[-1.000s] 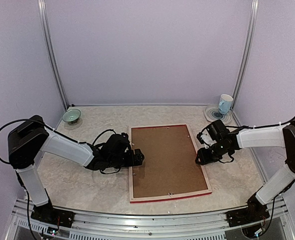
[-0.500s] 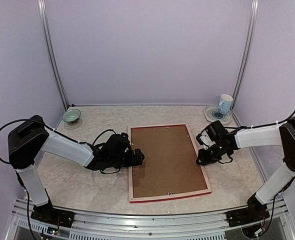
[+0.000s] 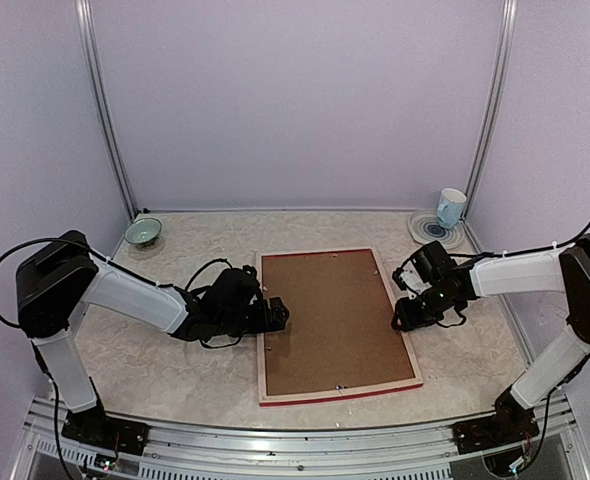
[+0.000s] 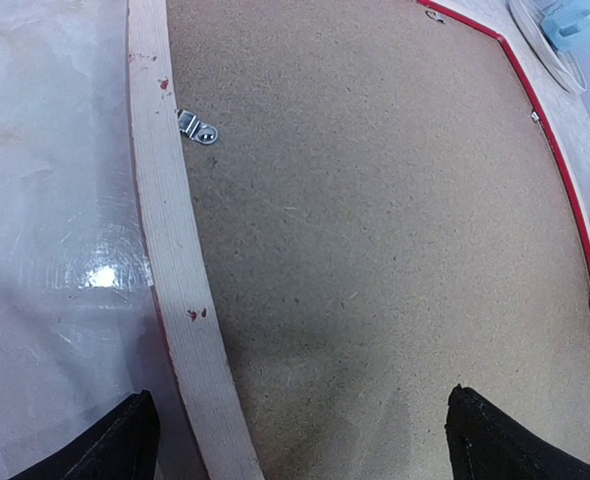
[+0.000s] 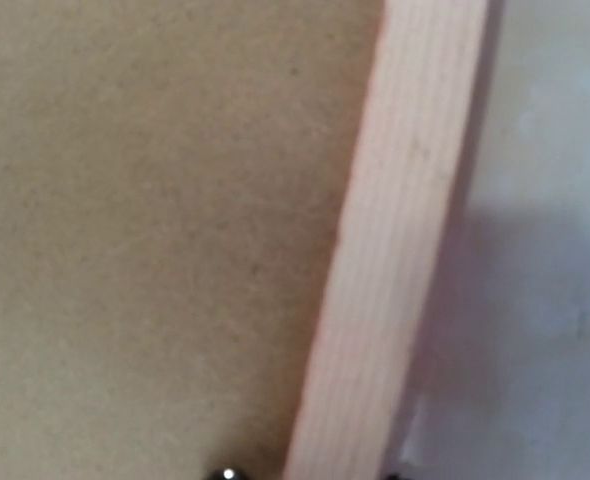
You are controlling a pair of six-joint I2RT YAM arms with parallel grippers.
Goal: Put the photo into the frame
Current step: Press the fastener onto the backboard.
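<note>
The frame (image 3: pixel 263 340) lies face down in the middle of the table, with pale wood rails and a thin red edge. A brown backing board (image 3: pixel 333 318) fills it. The photo is hidden. My left gripper (image 3: pixel 275 315) hangs open at the frame's left rail. In the left wrist view its fingertips (image 4: pixel 125 445) stand wide, astride the rail (image 4: pixel 165 230) and part of the board (image 4: pixel 375 220). My right gripper (image 3: pixel 399 315) is low over the right rail. In the right wrist view the rail (image 5: pixel 395 250) runs between its two tips, which just show at the bottom edge, apart (image 5: pixel 308 474).
A small metal tab (image 4: pixel 197 127) sits on the board beside the left rail. A green bowl (image 3: pixel 143 232) stands at the back left. A blue and white cup (image 3: pixel 451 207) rests on a patterned plate (image 3: pixel 422 230) at the back right. Metal posts line the purple walls.
The right wrist has shifted very slightly at the frame's right rail. The left arm and the frame have not moved.
</note>
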